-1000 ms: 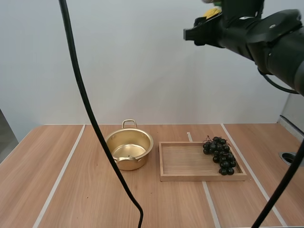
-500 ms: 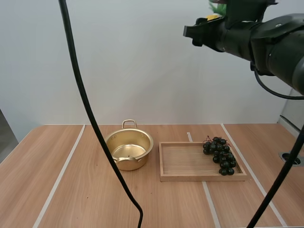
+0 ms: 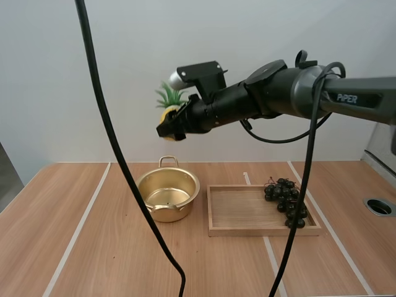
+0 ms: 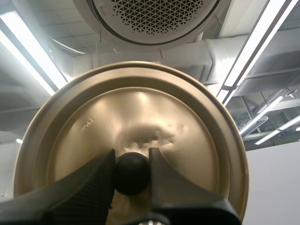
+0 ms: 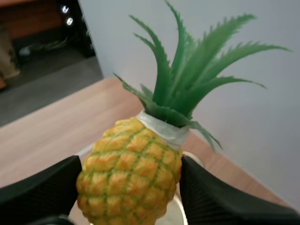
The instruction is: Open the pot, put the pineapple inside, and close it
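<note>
A gold pot (image 3: pixel 168 193) stands uncovered on the wooden table, left of the tray. High above it my right gripper (image 3: pixel 171 124) is shut on a yellow pineapple (image 3: pixel 168 105) with a green crown; up close the pineapple (image 5: pixel 131 176) is pinched between both fingers (image 5: pixel 40 192). My left gripper (image 4: pixel 131 171) is shut on the black knob (image 4: pixel 131 173) of the gold pot lid (image 4: pixel 131 126), which it holds raised with the underside toward the ceiling.
A wooden tray (image 3: pixel 244 212) lies right of the pot, with a bunch of dark grapes (image 3: pixel 286 202) at its right end. A round hole (image 3: pixel 378 206) sits in the table near the right edge.
My right arm swung from the upper right down and leftward, carrying the pineapple to a spot above the pot. Pot, tray and grapes stayed put.
</note>
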